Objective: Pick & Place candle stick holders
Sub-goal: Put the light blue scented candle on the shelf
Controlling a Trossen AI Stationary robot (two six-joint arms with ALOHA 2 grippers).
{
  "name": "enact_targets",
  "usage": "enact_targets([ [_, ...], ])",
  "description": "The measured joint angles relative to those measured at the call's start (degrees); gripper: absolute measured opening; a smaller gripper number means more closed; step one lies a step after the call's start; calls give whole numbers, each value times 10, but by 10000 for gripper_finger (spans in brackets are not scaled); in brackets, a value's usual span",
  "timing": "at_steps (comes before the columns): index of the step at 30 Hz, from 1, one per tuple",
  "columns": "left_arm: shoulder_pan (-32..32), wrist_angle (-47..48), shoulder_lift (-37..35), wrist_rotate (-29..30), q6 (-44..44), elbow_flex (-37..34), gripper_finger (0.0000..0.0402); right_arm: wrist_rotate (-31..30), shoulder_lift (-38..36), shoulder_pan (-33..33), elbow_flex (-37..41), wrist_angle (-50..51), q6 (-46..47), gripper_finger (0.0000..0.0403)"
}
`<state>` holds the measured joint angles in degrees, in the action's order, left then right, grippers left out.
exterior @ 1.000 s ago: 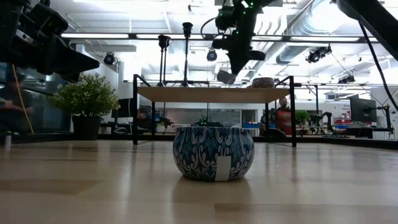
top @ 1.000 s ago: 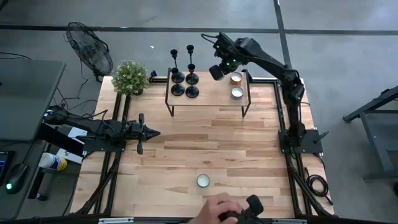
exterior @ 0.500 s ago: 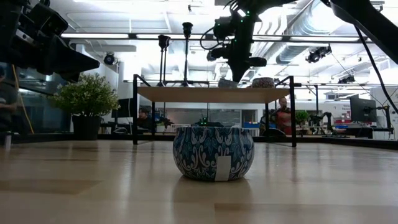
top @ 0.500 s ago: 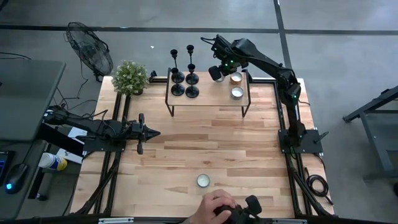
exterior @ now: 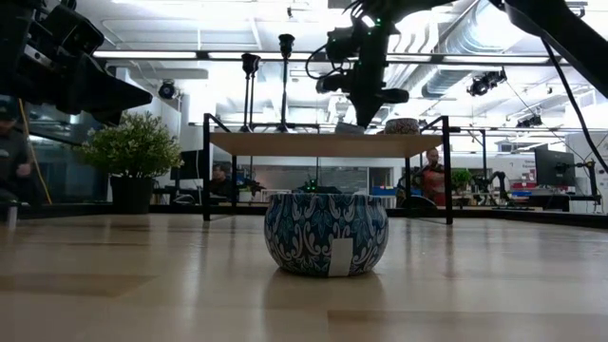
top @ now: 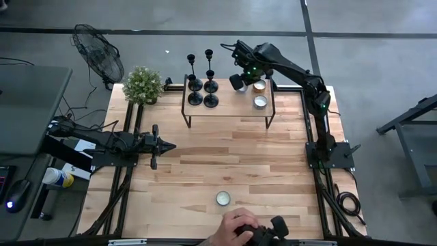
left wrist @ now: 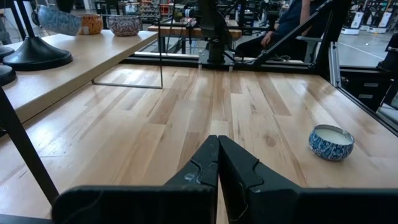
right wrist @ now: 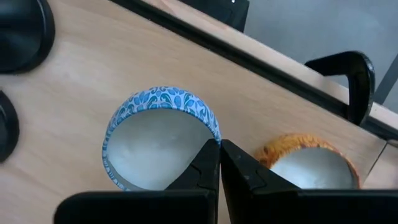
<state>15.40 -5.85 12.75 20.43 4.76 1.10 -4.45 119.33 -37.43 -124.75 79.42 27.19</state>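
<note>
Four black candle stick holders (top: pixel 203 92) stand on their round bases at the left end of a raised wooden shelf (top: pixel 229 109); two stems show in the low view (exterior: pixel 286 81). My right gripper (top: pixel 238 82) is over the shelf's middle, just right of them, shut on a blue patterned candle tin (right wrist: pixel 158 146). My left gripper (top: pixel 172 145) is shut and empty, low over the table's left half, also in its wrist view (left wrist: pixel 218 142). My right gripper pinches the blue tin's rim (right wrist: pixel 211 132) on the side nearest the copper tin, one finger inside and one outside. The fingers come from above, pointing down. The tin stands upright with its bottom on the shelf (exterior: pixel 350 125).
A copper candle tin (top: pixel 259 86) and a silver one (top: pixel 260 102) sit on the shelf's right end. Another blue tin (top: pixel 222 198) stands near the table's near edge. A potted plant (top: pixel 143 85) is at the far left. A person's hand (top: pixel 235 227) is at the near edge.
My right gripper has gone down onto the shelf with the blue tin. The tin hung tilted below the fingers a second ago and now stands on the shelf beside the copper tin.
</note>
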Motion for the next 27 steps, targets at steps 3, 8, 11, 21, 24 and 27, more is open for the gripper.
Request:
enact_targets([
  [3, 0, 0, 0, 0, 0, 0, 0, -1, 0, -1, 0, -3, 4, 0],
  [8, 0, 0, 0, 0, 0, 0, 0, -1, 0, -1, 0, 4, 0, 0],
  [11, 0, 0, 0, 0, 0, 0, 0, -1, 0, -2, 0, 7, -1, 0],
  [21, 0, 0, 0, 0, 0, 0, 0, 1, 0, -4, 0, 11, -2, 0],
  [24, 0, 0, 0, 0, 0, 0, 0, 5, 0, -4, 0, 14, -2, 2],
  [27, 0, 0, 0, 0, 0, 0, 0, 5, 0, -4, 0, 15, -2, 11],
])
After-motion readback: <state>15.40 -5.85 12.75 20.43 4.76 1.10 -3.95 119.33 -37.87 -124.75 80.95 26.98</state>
